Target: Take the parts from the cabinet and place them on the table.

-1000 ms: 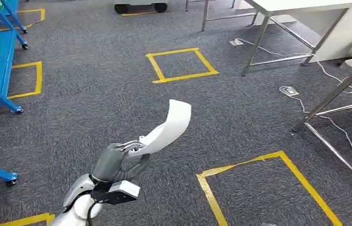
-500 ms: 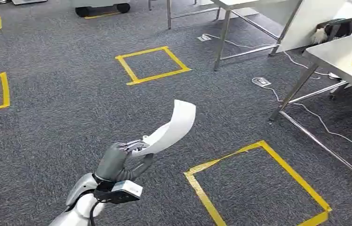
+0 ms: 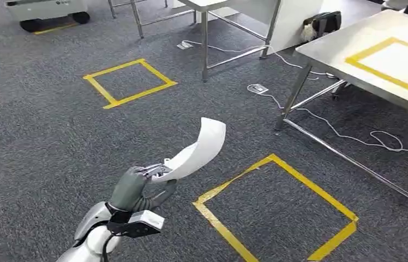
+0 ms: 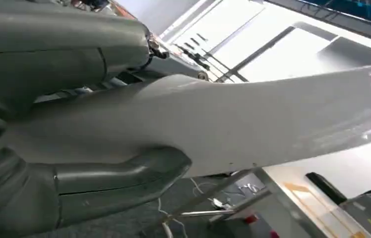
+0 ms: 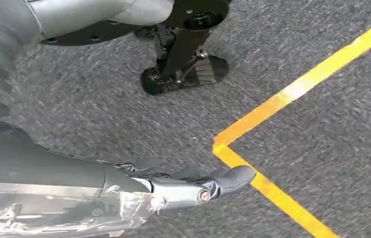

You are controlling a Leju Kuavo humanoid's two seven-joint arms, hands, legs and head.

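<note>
My left hand (image 3: pixel 136 188) is raised in front of me over grey carpet and grips one end of a long, curved white part (image 3: pixel 199 150). The part arcs up and away from the hand. In the left wrist view the white part (image 4: pixel 253 124) lies across the picture, with the thick grey thumb (image 4: pixel 119 178) pressed against it. A steel table (image 3: pixel 333 52) marked with a yellow tape rectangle (image 3: pixel 393 57) stands ahead on the right. My right hand (image 5: pixel 124 188) hangs above the carpet with its fingers stretched out, holding nothing.
A yellow tape rectangle (image 3: pixel 275 210) marks the floor in front of the table, and a smaller yellow square (image 3: pixel 130 83) lies farther off. White cables (image 3: pixel 349 139) trail under the table. A second steel table's legs (image 3: pixel 204 49) and a black bag (image 3: pixel 322 24) stand behind.
The whole view has swung to the right: the blue racks have left the picture and the taped table has come in. My left hand still holds the white part the same way.
</note>
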